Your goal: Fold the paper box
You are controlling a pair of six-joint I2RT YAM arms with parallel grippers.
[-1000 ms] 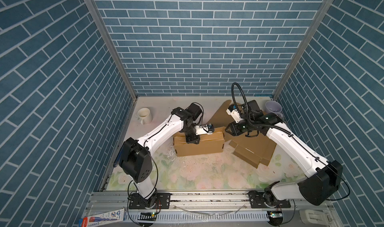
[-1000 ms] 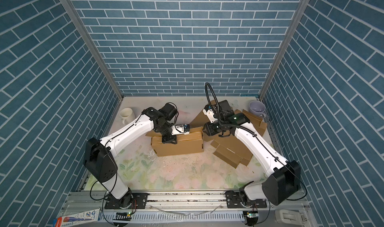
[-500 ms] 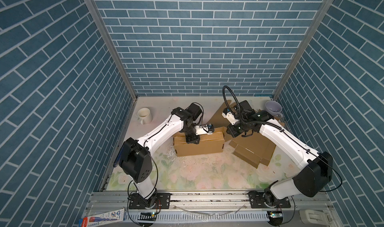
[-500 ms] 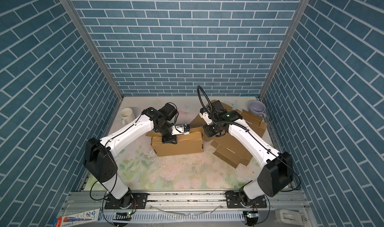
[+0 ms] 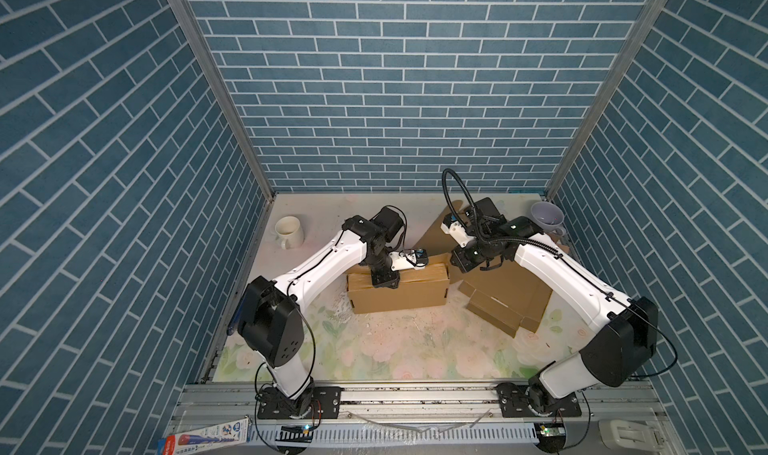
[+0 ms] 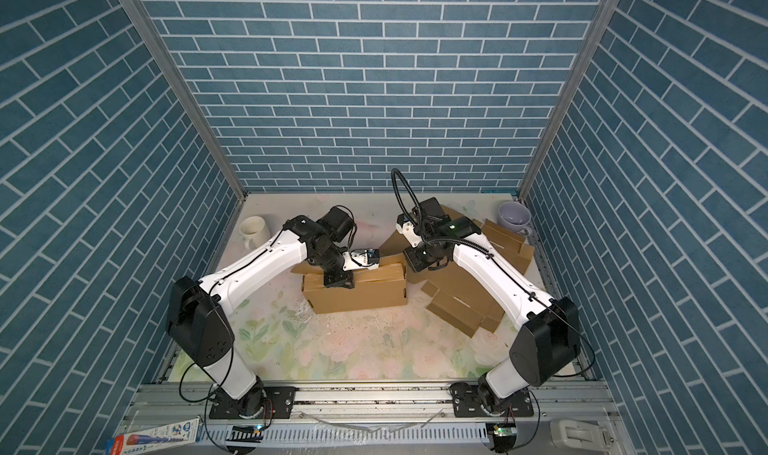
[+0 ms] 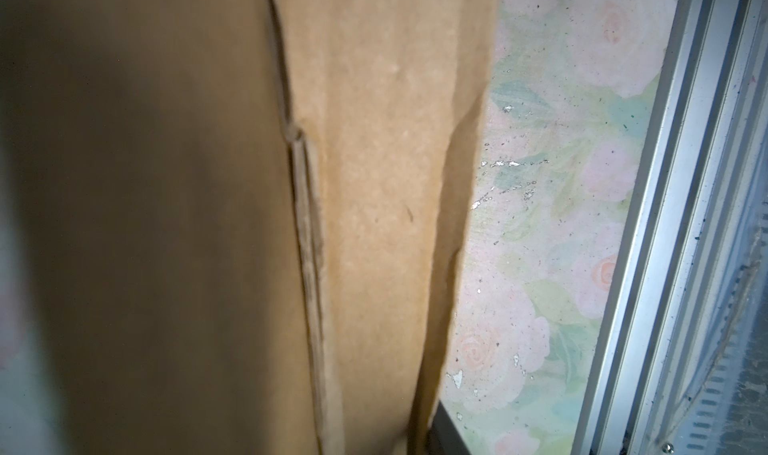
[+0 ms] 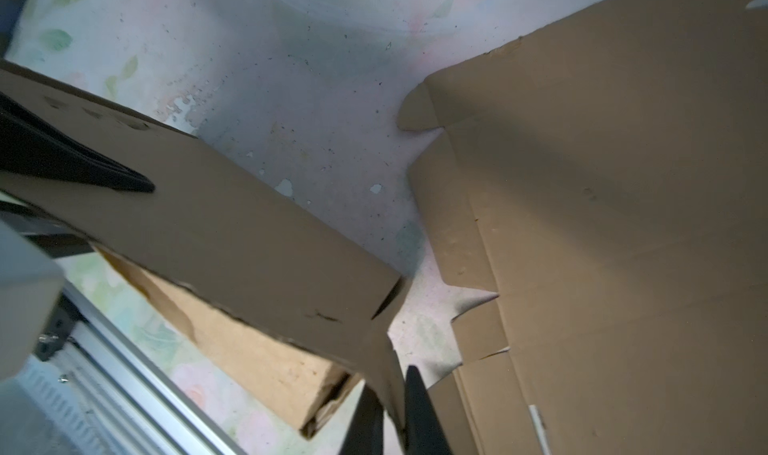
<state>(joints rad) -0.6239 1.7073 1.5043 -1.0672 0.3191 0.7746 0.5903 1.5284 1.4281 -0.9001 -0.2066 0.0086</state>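
Observation:
The brown paper box stands partly folded in the middle of the floral mat. My left gripper reaches down over its long top edge. In the left wrist view the box wall runs down between the jaws, with one dark finger against its outer side. My right gripper is at the box's right end. There its fingers are shut on a thin end flap. A left finger lies flat on the long panel.
A flat cardboard sheet lies unfolded under the right arm. At the back left stands a white mug and in the back right corner a lavender cup. Blue brick walls close in three sides, and a metal rail runs along the front.
My right gripper has shut on the box's end flap. The left arm has not moved.

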